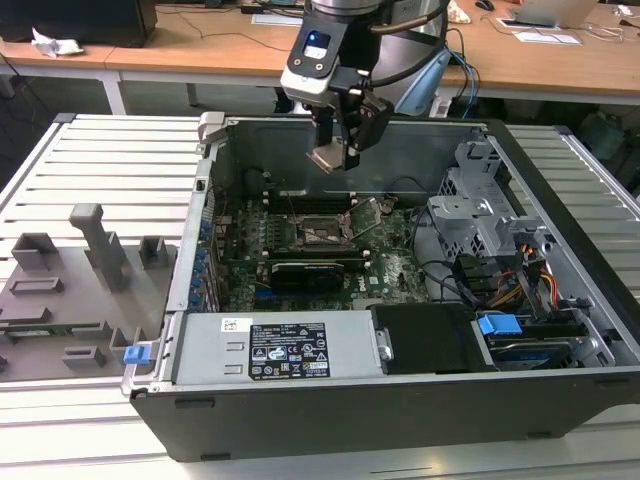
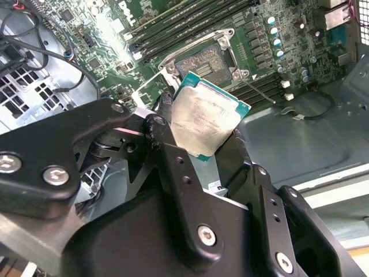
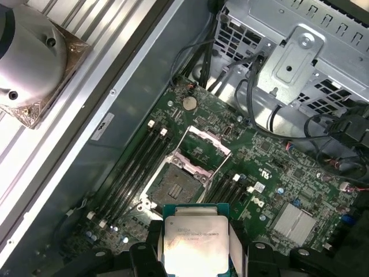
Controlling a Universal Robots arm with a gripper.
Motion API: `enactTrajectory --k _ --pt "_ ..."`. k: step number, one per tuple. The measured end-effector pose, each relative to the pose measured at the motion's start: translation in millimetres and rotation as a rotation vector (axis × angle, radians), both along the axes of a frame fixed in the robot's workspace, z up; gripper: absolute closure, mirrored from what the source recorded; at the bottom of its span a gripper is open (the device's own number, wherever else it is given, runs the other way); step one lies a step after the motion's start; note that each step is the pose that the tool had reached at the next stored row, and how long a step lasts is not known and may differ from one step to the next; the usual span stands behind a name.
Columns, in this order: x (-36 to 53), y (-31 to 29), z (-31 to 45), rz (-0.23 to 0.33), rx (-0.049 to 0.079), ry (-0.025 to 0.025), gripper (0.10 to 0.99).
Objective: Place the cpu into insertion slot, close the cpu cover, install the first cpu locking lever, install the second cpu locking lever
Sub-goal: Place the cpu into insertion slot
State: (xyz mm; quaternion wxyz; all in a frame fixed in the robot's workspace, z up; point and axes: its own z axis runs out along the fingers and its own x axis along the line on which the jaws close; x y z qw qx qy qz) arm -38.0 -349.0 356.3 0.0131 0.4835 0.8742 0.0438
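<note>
Currently | claw (image 1: 337,155) clamped on cpu (image 3: 195,239) | socket (image 3: 173,187) below claw, empty | cpu cover (image 3: 209,140) open | no step finished yet

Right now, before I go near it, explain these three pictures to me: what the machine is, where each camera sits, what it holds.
It is a robot arm with a two-fingered gripper at its end. The exterior view looks from outside at an opened computer case lying on a slatted metal table. Both wrist views come from cameras riding on the arm. The gripper is shut on the cpu, a small silvery chip, held in the air over the motherboard. The socket there is empty, and its cpu cover stands open.
</note>
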Motion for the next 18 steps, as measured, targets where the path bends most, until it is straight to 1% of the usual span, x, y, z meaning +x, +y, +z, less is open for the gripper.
enactTrajectory --k 18 --pt "0.0 0.0 -1.8 -0.101 0.0 0.0 0.545"
